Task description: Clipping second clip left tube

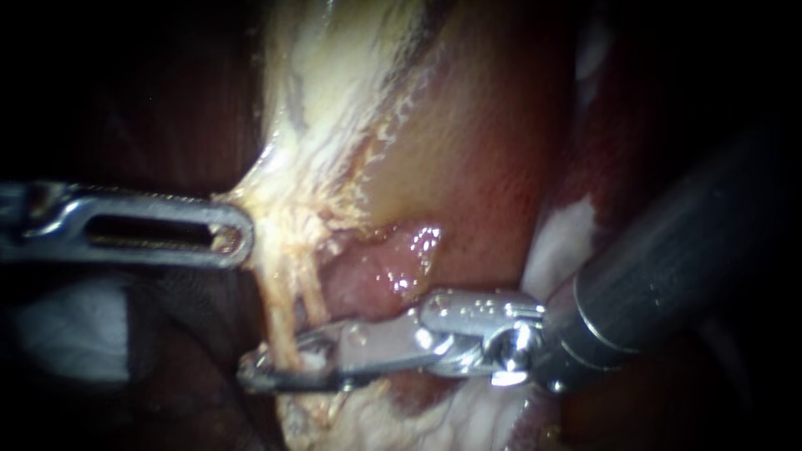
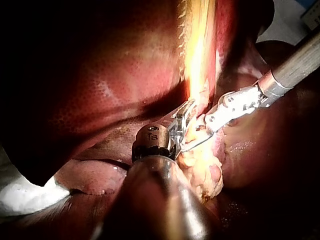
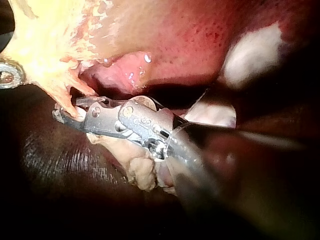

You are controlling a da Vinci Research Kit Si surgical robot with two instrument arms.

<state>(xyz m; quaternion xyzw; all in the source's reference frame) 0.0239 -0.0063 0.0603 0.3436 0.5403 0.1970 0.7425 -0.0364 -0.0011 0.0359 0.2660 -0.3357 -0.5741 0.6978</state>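
Note:
Two thin pale tubes hang side by side below the yellowish gallbladder (image 1: 351,108). My right instrument (image 1: 266,369) comes in from the right, and its long jaws are open around the left tube (image 1: 281,321), one jaw on each side of it. The right tube (image 1: 314,302) runs just beside the jaws, outside them. My left instrument (image 1: 241,237) has slotted jaws shut on the pale tissue at the gallbladder's lower edge (image 1: 251,196), holding it taut. The right wrist view shows the right instrument's jaws (image 3: 67,114) open around the tube, with a white clip between them. In the left wrist view the two instruments' jaws (image 2: 184,120) (image 2: 197,137) lie close together.
Dark red liver (image 1: 501,142) surrounds the gallbladder. A pink glistening fold (image 1: 393,263) sits just above the right instrument's jaws. White gauze (image 1: 572,238) lies behind the right shaft, and more gauze (image 1: 75,326) shows under the left instrument. Fatty yellow tissue (image 1: 351,418) hangs below the jaws.

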